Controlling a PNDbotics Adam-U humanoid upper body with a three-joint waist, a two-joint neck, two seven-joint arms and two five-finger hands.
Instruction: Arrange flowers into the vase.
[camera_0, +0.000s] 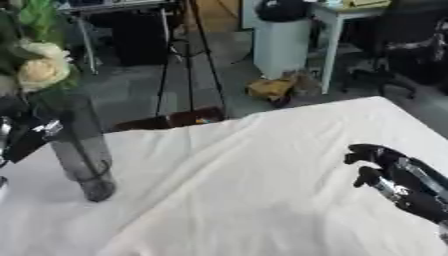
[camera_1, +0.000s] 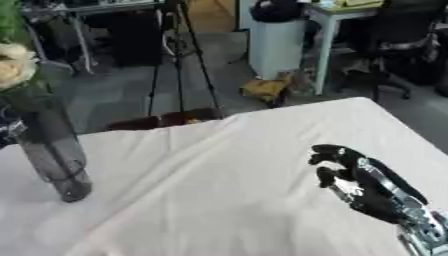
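Broadly, a table draped in a white cloth (camera_0: 262, 190) fills the near part of both views, its surface creased in long folds running from the far right toward the near left. Beyond its far edge lies a grey floor with a black tripod (camera_0: 188, 60), a pale grey bin (camera_0: 282, 45) topped by a dark bag, and a crumpled yellowish heap (camera_0: 271, 87) beside it. On the left side of the table stands a tall, smoky clear glass vase (camera_0: 83, 150), upright, with green stems showing through its wall. Cream-coloured flowers (camera_0: 39, 67) with green leaves rise out of its mouth toward the far left corner. The robot's right hand (camera_1: 354, 182) hovers at the right side of the table, well apart from the vase, its fingers curled inward and holding nothing. The left hand (camera_0: 22, 137) shows only partly at the left edge, black with a silver piece, just beside the upper half of the vase; whether its fingers touch or wrap the glass cannot be told, and their state is hidden.
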